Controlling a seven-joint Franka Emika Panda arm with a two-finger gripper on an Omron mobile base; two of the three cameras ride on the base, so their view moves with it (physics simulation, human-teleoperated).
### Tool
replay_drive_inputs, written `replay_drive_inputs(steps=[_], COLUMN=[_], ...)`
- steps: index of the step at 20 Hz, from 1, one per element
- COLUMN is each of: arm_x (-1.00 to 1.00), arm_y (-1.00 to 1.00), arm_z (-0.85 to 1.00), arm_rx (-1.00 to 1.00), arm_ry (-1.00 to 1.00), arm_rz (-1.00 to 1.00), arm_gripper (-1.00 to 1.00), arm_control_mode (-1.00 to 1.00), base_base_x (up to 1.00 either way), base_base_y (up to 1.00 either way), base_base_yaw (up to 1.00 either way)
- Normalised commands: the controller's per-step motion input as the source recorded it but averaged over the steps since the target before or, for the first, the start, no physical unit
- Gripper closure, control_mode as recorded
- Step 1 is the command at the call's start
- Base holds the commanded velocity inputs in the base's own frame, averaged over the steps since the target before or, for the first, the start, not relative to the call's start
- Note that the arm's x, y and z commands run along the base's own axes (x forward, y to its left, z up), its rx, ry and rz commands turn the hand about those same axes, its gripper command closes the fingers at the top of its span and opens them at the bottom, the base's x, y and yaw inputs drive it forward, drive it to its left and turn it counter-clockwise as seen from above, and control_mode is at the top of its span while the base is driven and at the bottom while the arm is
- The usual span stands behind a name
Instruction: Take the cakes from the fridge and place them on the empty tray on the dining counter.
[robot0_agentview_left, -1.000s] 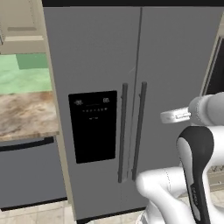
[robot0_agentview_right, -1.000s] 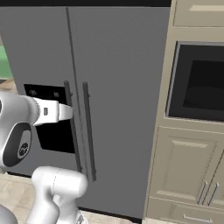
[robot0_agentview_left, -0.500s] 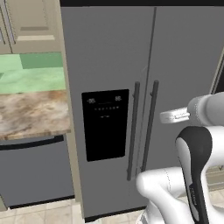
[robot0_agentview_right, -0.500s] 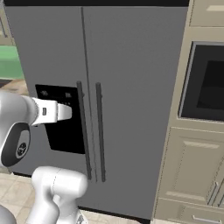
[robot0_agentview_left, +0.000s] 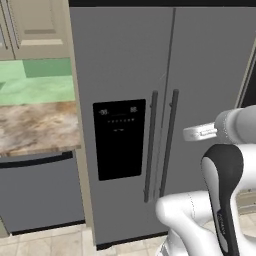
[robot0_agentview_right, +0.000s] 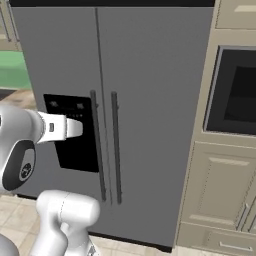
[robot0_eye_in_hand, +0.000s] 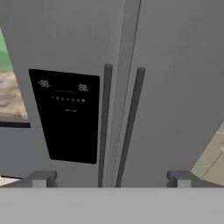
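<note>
- The jaws (robot0_eye_in_hand: 112, 178) are standing spread wide with nothing between them, the two dark fingertips (robot0_eye_in_hand: 41, 178) rising at the bottom of the hand view, aimed at the pair of door handles.
- The white arm (robot0_agentview_left: 222, 170) is hanging well short of the fridge (robot0_agentview_left: 165, 80), both of whose doors are shut; the cakes, by the task, are presumably inside, out of sight.
- The two dark bar handles, the left handle (robot0_eye_in_hand: 104, 124) and the right handle (robot0_eye_in_hand: 129, 122), are standing just beside each other across the door seam, with the black dispenser panel (robot0_eye_in_hand: 69, 114) on the left door.
- To do this well, the arm is best choosing one bar, centring the open jaws on it at mid-height, and closing before pulling along the door's swing.
- A veined worktop (robot0_agentview_left: 35, 127) is showing beyond the fridge's left side.
</note>
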Motion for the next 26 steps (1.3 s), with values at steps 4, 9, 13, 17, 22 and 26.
replay_drive_inputs(steps=[4,9,13,17,22,26], arm_x=[0.0,0.0,0.0,0.2,0.52,0.83], arm_y=[0.0,0.0,-0.15,-0.56,-0.52,-0.13], arm_z=[0.0,0.0,-0.16,-0.11,-0.04,-0.03], arm_rx=[0.0,0.0,0.0,0.0,0.01,0.02], arm_ry=[0.0,0.0,-0.07,-0.05,-0.03,-0.01], arm_rz=[0.0,0.0,0.0,0.0,0.0,0.0], arm_gripper=[-1.0,-1.0,-1.0,-1.0,-1.0,-1.0], arm_control_mode=[1.0,1.0,-1.0,-1.0,-1.0,-1.0], base_base_x=[-0.37,-0.1,0.0,0.0,0.0,0.0], base_base_y=[0.0,0.0,-0.04,0.0,0.0,0.0], base_base_yaw=[0.0,0.0,0.0,0.0,0.0,0.0])
